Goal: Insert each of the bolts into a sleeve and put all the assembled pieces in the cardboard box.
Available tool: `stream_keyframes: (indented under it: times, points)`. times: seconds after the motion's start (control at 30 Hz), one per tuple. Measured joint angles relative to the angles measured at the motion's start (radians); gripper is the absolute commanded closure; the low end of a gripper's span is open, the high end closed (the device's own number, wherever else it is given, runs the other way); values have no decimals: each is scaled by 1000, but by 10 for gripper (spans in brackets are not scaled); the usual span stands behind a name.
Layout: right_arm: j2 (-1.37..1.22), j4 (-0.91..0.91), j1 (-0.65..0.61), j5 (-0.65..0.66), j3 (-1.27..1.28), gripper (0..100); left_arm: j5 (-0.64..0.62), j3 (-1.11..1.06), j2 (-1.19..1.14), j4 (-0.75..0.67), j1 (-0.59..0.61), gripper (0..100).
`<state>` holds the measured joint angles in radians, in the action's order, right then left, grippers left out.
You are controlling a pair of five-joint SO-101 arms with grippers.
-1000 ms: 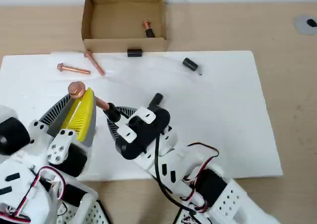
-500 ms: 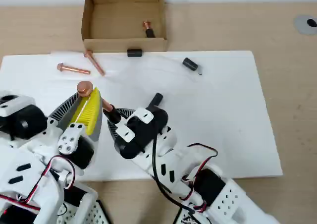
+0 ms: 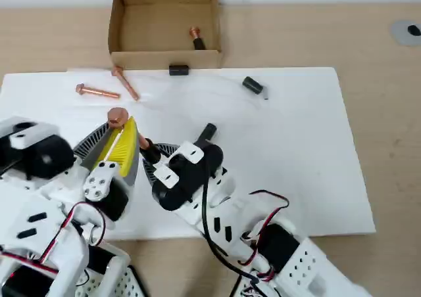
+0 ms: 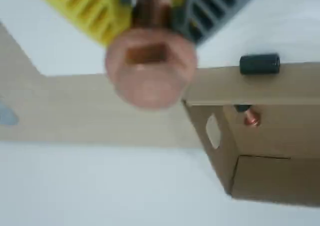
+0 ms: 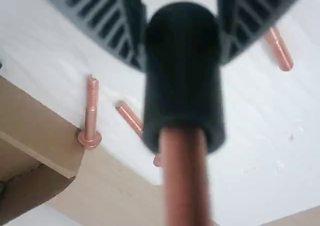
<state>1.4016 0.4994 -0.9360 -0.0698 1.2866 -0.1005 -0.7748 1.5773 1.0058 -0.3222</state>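
Now, bolt (image 3: 118,117) and sleeve (image 3: 150,151) meet over the worktop (image 3: 381,113).
Left pincer (image 3: 125,129) clamps the copper bolt; right pincer (image 3: 154,158) grips the black sleeve, shank tip in its mouth.

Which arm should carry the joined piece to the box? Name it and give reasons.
Left, probably. The left gripper is shut on the bolt, whose tip sits in the sleeve held by the right gripper. From above, the left one lies nearer the cardboard box, and its wrist view shows the box ahead.

No writing, number, label or sign can be read on the open brown cardboard box (image 3: 145,59), nor on the white sheet (image 3: 296,152) beside it.
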Motion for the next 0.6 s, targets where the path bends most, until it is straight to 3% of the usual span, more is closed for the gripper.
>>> stream_keyframes:
  times: [0.6]
  points:
    - [-2,0,0,0,0,989,8,-31,2,69,-41,989]
